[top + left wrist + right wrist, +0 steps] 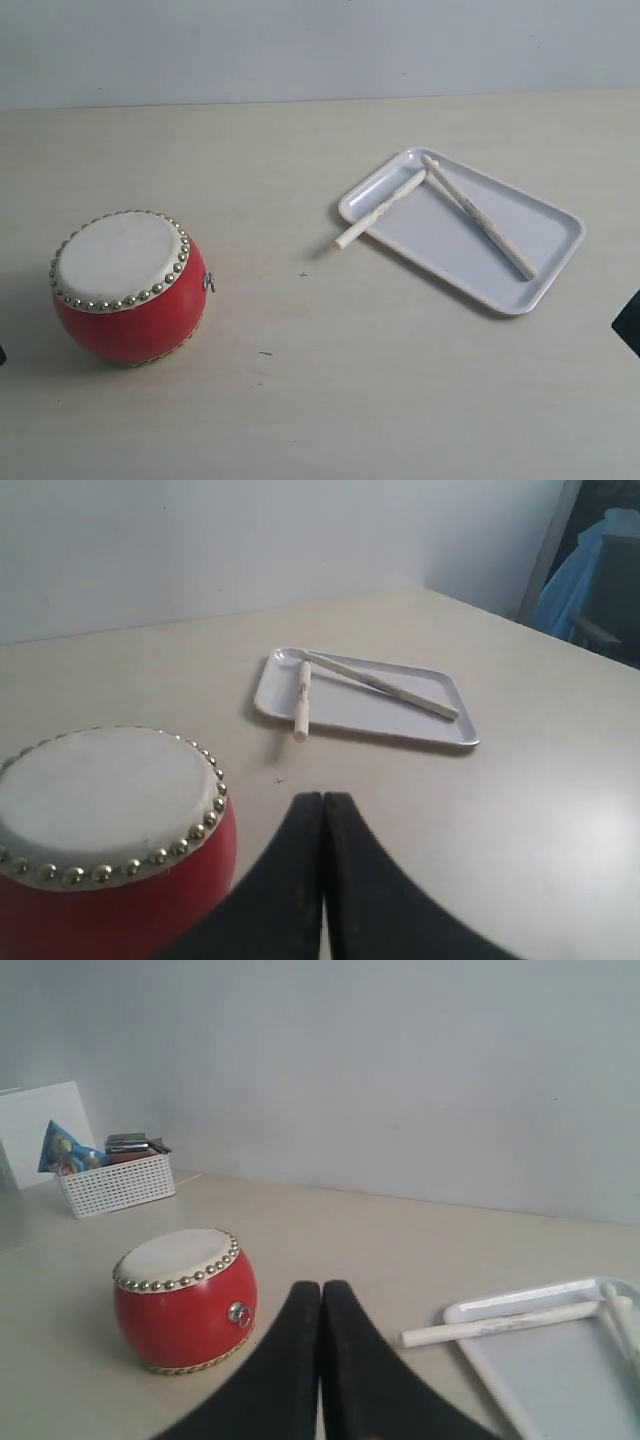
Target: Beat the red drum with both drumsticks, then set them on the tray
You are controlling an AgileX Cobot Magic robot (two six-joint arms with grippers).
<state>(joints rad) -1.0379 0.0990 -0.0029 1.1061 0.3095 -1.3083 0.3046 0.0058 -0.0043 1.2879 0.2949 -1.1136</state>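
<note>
The red drum [128,285] stands upright on the table's left side, also seen in the left wrist view [105,835] and the right wrist view [186,1298]. The white tray [540,285] lies to the right. One drumstick [478,217] lies fully inside it; the other drumstick [381,209] rests across the rim with its end above the table. Both sticks cross at the tray's far corner. My left gripper [323,798] is shut and empty beside the drum. My right gripper [321,1287] is shut and empty in front of the tray [560,1380].
A white mesh basket [115,1185] with packets stands far off behind the drum in the right wrist view. The table's edge [530,630] and a blue cloth [590,570] show in the left wrist view. Dark arm parts [628,322] show at the exterior view's right edge.
</note>
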